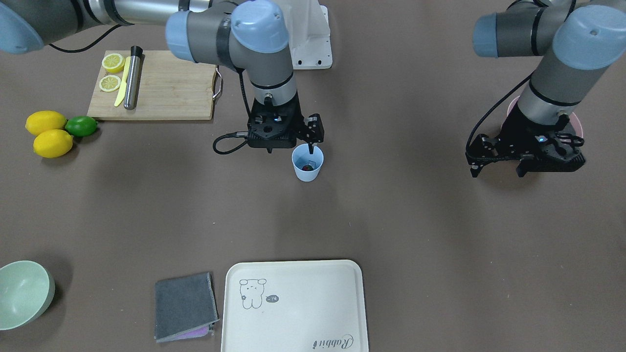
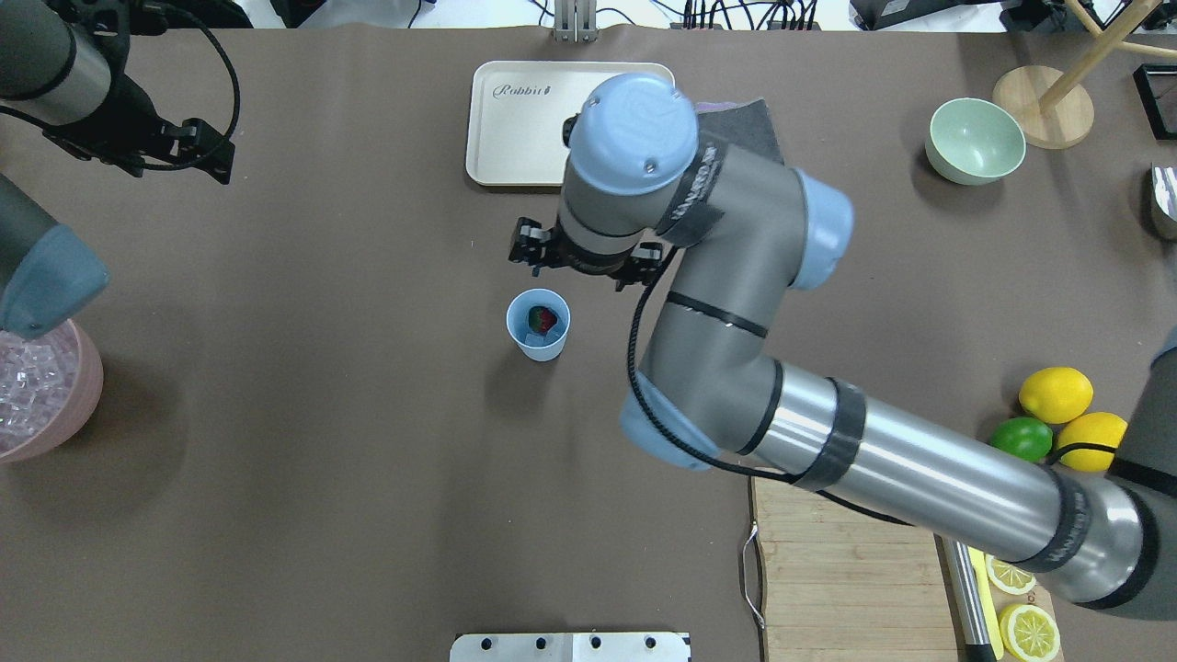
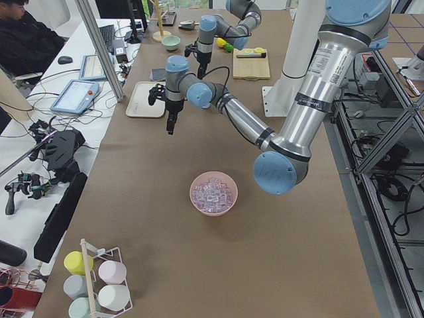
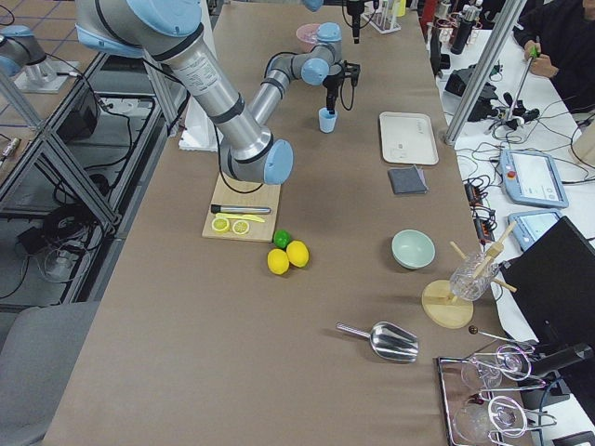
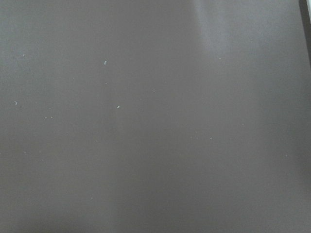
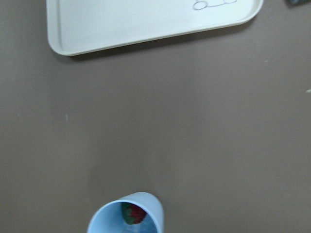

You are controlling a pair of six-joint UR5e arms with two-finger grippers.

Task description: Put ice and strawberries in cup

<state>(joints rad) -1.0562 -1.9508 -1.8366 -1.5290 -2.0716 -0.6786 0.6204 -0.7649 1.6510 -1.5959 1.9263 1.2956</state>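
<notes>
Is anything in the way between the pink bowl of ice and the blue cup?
No, nothing visible is. In the overhead view only brown table lies between the pink bowl holding the ice and the cup.

"Going by the front-facing view, what sits at ten o'clock on the bench (image 1: 415,220)?"

"A board (image 1: 166,93). Two lemon halves (image 1: 113,62), a yellow knife (image 1: 122,83) and a steel rod (image 1: 132,80) lie at its nine-o'clock end."

"And at nine?"

"Two lemons (image 1: 45,122) touching a lime (image 1: 81,126), just off the board's corner."

"Lower down?"

"A green bowl (image 1: 22,293) at eight, a grey cloth (image 1: 185,305) at seven, and a cream tray (image 1: 293,308) at six, just beside the cloth."
</notes>
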